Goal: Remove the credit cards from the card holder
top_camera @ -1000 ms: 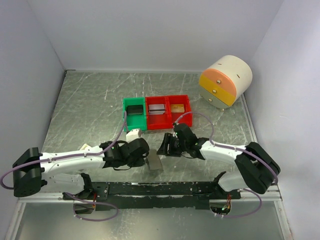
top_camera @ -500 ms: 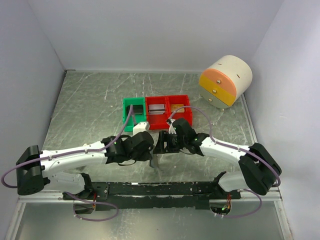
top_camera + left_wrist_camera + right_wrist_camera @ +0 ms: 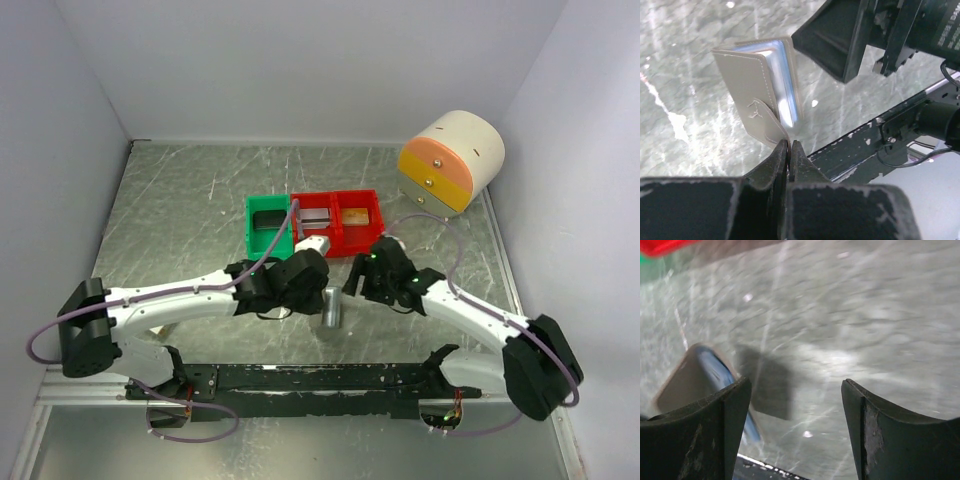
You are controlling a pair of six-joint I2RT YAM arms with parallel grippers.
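- The table carries a row of one green and two red bins at its middle, likely as drop places for whatever comes out.
- The left gripper is clenched on the closing tab of the card holder. It holds the holder lifted on edge between the two arms, slightly agape, so the pale blue pockets face the other arm.
- The right gripper hangs just beside the holder, its jaws spread with nothing between them, apparently poised to reach in.
- One orange-tan credit card lies in the rightmost of those bins. Whether others remain inside the holder cannot be told.
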